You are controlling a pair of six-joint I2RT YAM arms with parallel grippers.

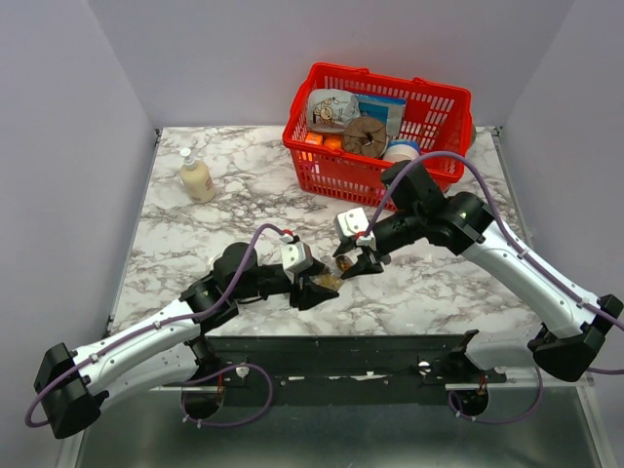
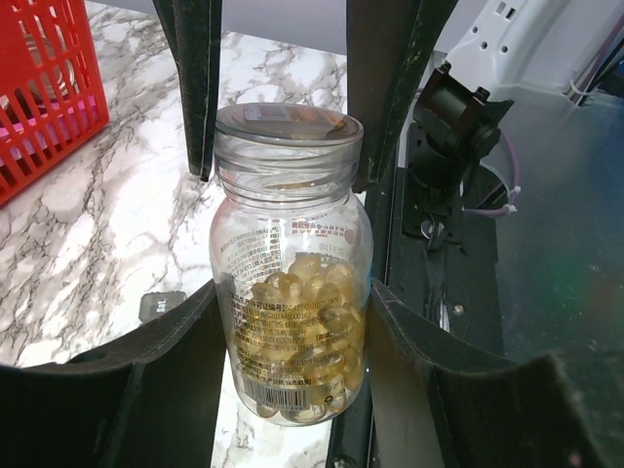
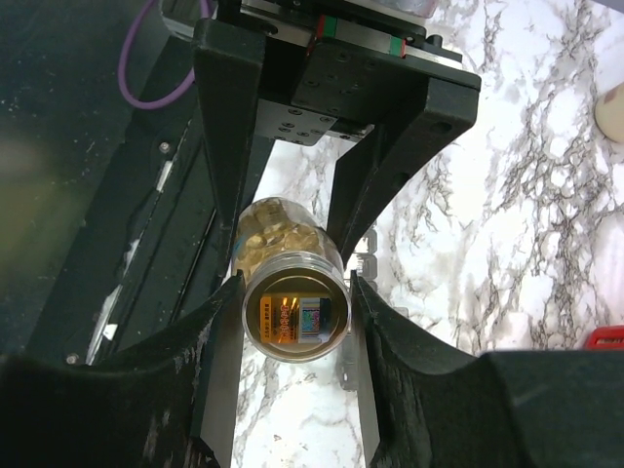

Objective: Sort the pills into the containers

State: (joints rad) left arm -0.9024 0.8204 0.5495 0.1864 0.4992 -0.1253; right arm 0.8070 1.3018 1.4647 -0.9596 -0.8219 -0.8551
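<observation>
The marble table (image 1: 244,195) fills most of the top view, with a red basket (image 1: 331,171) of odds and ends at upper right and a cream pump bottle (image 1: 196,178) at upper left. The two arms meet at mid-frame, near the table's front edge. The left gripper (image 1: 320,286) pinches the body of a small clear bottle (image 2: 292,292) between its fingers. The right gripper (image 1: 353,263) faces it, with a finger set against each side of the bottle's threaded top (image 3: 295,317). The pills (image 2: 312,312), glossy amber capsules, fill the lower half of the bottle, so they hang in the air between the grippers. A clear organiser can be made out on the marble, partly behind the bottle.

The step in hand looks like taking the top off. It would go best with the left grip firm and low on the glass and the right fingers square on the top. The turn should run about the bottle's own axis, and the mouth should not dip once it is free.

The label (image 2: 258,322) has a red heading, dense small print and a barcode (image 2: 292,393), none of it readable. An orange and blue patch shows at the top but is illegible. A dark tag (image 2: 161,306) on the marble has pale letters too small to read.
</observation>
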